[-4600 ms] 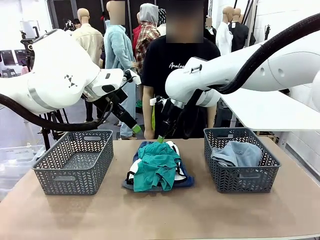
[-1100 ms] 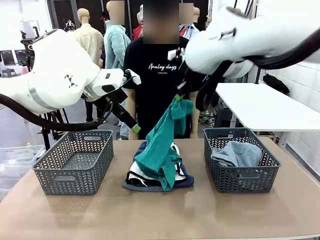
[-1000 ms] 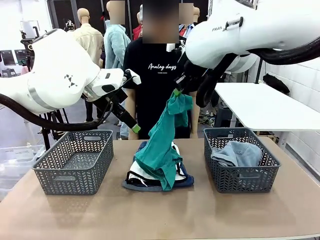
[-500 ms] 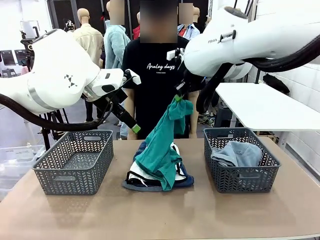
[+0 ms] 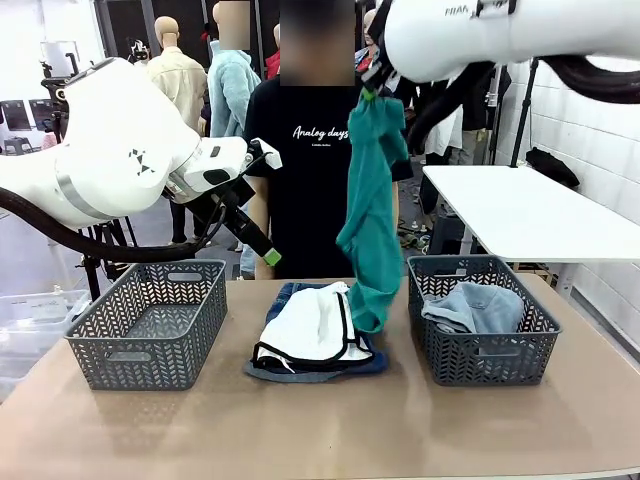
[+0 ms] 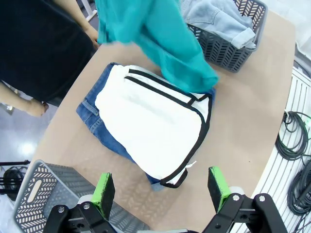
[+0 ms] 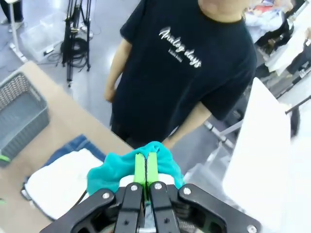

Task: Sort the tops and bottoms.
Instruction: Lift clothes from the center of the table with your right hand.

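On the brown worktop (image 5: 320,430) the middle pile now lies uncovered: white shorts with black trim (image 5: 312,328) rest on top of mid-blue denim shorts (image 6: 92,109), where half a second ago the tail of the soft teal-green garment (image 5: 372,220) was still draped over them. That garment has been lifted clear and hangs full length, its hem just above the pile's right edge, beside the grey lattice basket on the right (image 5: 480,360) that holds faded grey-blue denim (image 5: 475,305). The right end effector (image 7: 146,167) is pinched tight on the garment's top fold, high in front of the person in the black T-shirt (image 5: 310,170). The left end effector (image 6: 161,188) hangs spread wide and empty just right of the empty grey lattice basket on the left (image 5: 145,355). The one top is now separated, and probably belongs in that empty basket
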### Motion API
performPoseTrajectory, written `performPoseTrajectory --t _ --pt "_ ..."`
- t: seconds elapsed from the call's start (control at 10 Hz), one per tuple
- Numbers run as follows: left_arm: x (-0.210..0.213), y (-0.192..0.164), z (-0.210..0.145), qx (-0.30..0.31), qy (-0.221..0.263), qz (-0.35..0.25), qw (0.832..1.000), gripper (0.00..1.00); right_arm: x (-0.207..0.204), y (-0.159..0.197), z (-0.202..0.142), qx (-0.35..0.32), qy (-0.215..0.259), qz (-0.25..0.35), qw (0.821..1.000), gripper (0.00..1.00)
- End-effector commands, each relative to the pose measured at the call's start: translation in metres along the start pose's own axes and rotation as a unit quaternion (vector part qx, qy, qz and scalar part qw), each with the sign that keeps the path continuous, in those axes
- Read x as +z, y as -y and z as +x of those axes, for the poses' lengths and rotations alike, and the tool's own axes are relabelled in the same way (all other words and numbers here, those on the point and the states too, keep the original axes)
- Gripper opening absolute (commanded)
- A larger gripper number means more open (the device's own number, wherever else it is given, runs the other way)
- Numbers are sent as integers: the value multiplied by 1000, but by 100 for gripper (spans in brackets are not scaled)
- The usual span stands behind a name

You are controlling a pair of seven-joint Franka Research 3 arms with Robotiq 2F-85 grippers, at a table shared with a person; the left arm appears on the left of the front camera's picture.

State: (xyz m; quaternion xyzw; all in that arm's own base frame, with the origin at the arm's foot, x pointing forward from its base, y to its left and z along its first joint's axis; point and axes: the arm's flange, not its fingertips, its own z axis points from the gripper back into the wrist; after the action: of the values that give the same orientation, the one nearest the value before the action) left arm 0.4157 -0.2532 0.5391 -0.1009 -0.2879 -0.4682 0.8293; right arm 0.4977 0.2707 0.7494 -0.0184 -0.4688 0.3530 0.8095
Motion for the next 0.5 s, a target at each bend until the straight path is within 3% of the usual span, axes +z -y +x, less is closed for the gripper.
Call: performPoseTrajectory --t 0.0,0.4 --pt "2 0 -1 -5 -1 3 1000 100 -17 -9 17 5 -3 11 1000 0" --pt "2 0 -1 -5 -1 3 1000 100 -24 -22 39 22 -6 65 998 0"
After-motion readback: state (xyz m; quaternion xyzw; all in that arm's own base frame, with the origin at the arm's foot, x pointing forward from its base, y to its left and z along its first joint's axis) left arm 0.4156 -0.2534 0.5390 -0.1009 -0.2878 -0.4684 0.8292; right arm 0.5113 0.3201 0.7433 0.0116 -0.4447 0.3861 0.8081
